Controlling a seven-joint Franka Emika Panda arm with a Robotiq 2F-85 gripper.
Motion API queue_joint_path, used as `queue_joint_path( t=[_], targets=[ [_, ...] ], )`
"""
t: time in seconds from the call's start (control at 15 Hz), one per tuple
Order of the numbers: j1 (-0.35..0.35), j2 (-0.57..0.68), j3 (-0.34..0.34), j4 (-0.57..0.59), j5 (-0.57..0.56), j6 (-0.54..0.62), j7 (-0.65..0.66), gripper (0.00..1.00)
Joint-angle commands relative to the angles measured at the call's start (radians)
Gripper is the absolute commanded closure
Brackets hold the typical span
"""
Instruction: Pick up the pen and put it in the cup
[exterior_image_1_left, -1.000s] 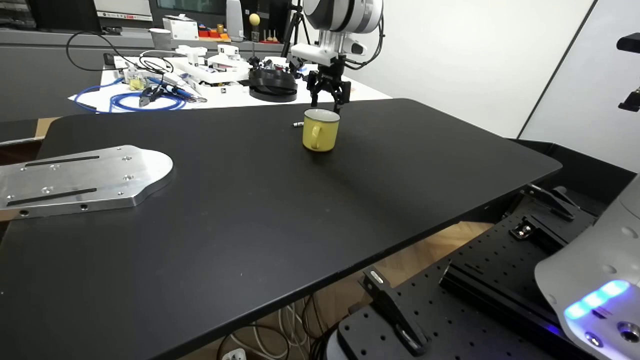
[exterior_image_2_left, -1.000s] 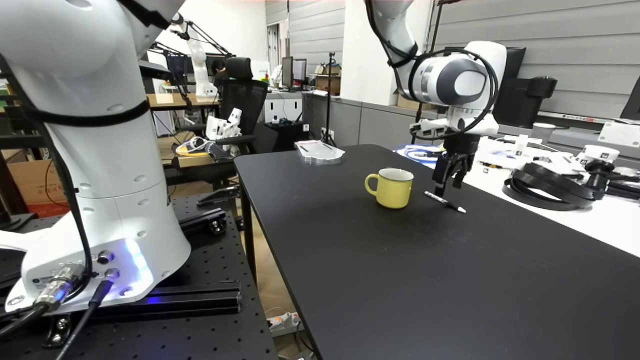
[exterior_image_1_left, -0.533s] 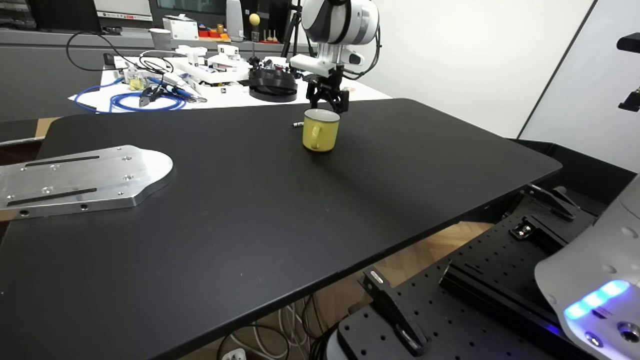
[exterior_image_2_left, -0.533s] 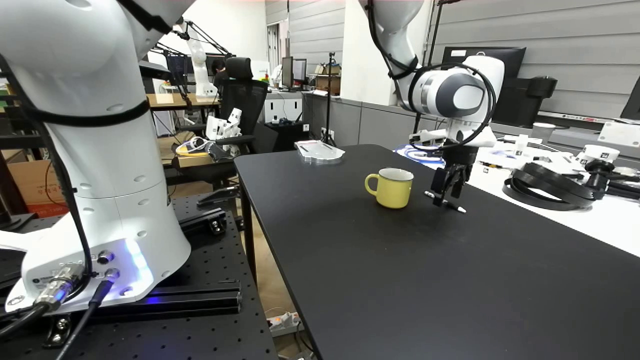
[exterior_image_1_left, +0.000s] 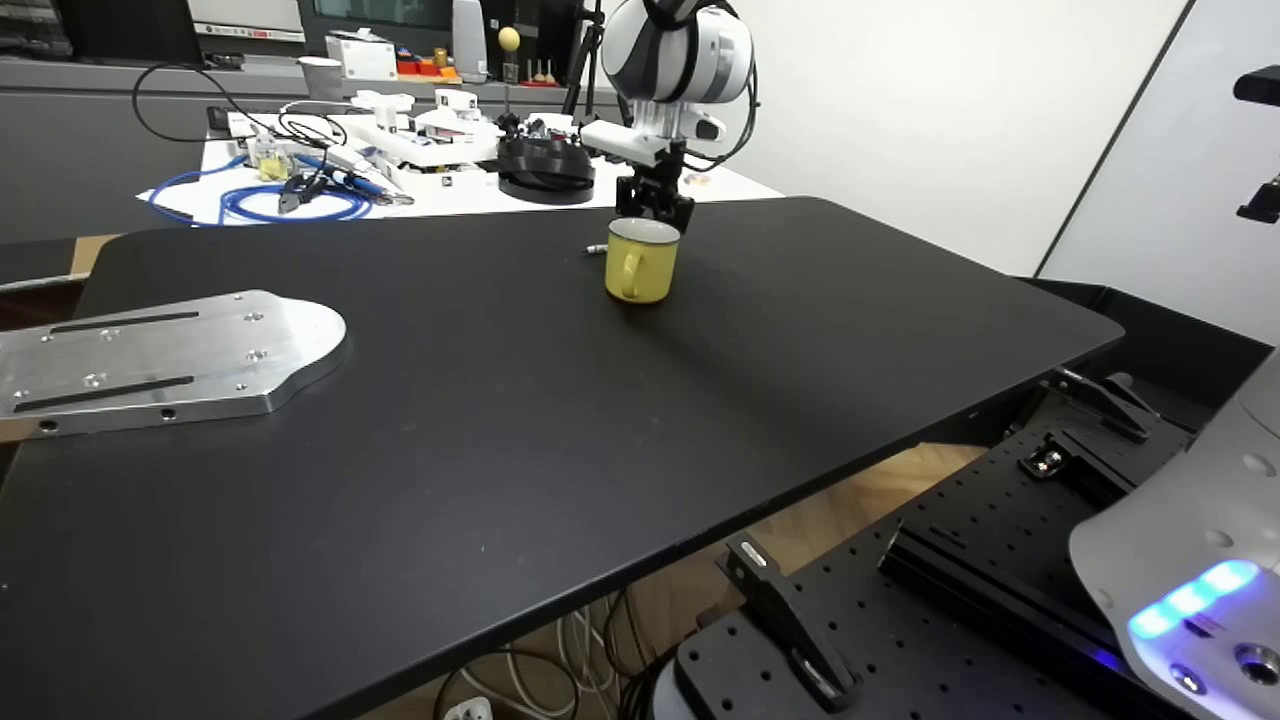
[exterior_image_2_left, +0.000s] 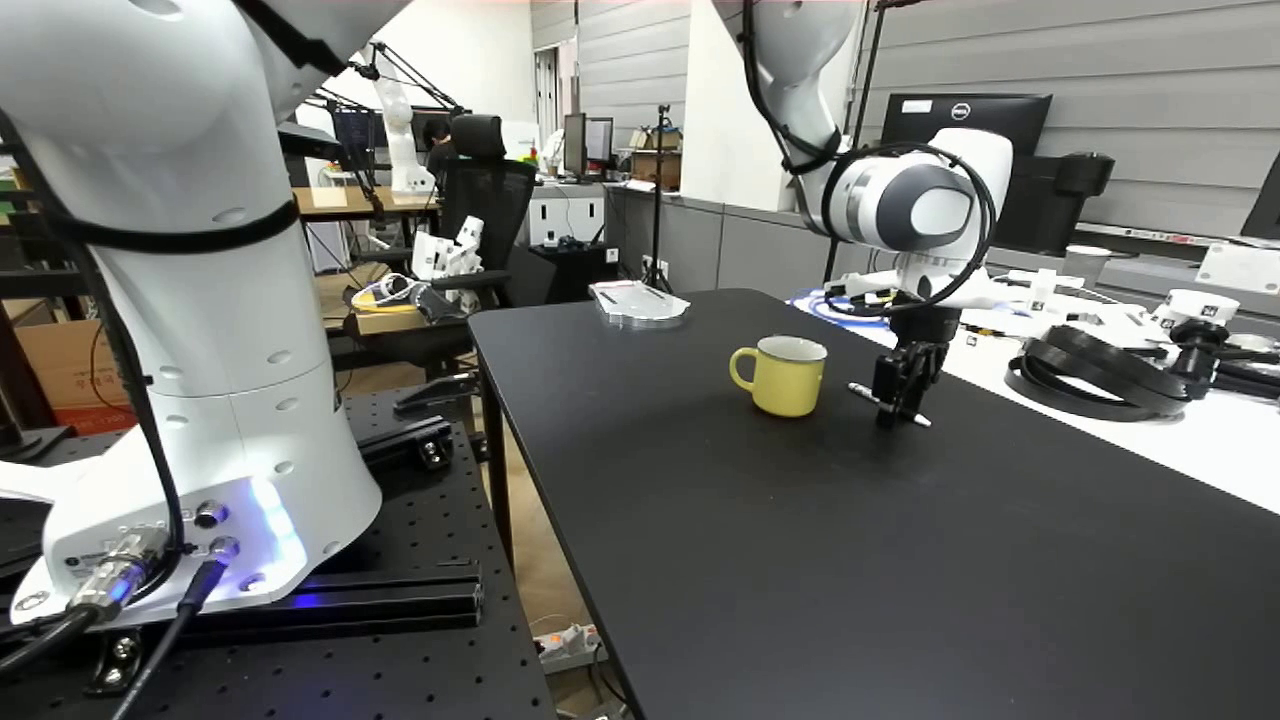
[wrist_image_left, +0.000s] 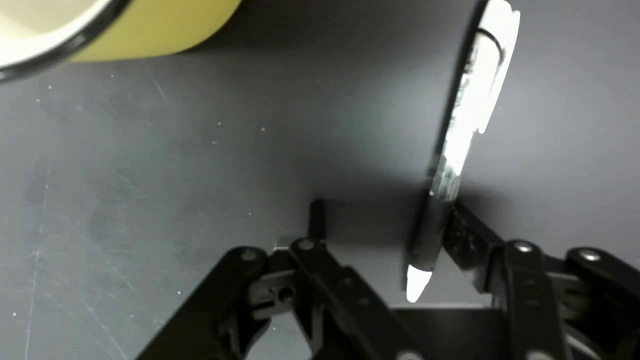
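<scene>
The yellow cup (exterior_image_1_left: 642, 270) has a handle and a white inside and stands upright on the black table; it also shows in an exterior view (exterior_image_2_left: 787, 380) and at the top left of the wrist view (wrist_image_left: 170, 25). The pen (wrist_image_left: 465, 125), white with a dark grip section and a white tip, lies flat on the table beside the cup. Its ends show around my gripper in an exterior view (exterior_image_2_left: 861, 390). My gripper (wrist_image_left: 389, 220) is open and down at the table. The pen's dark section lies between the fingers, against or very near the right finger, with a gap to the left finger.
A silver metal plate (exterior_image_1_left: 180, 355) lies on the table at the far side from the gripper. A white table (exterior_image_2_left: 1120, 470) with cables, black rings and white parts adjoins the black table behind the gripper.
My gripper has moved down from above the pen to table level, its fingers now around the pen's tip half. The pen and the cup have not visibly moved.
</scene>
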Motion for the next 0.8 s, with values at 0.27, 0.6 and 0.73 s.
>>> queue_joint_path(
  t=[0.27, 0.6, 0.73],
  targets=[
    [0.011, 0.005, -0.022, 0.029, 0.005, -0.008, 0.035, 0.95],
    [0.019, -0.028, -0.052, 0.04, -0.011, -0.043, 0.06, 0.97],
    [0.03, -0.053, -0.073, 0.049, -0.031, -0.046, 0.064, 0.97]
  ],
)
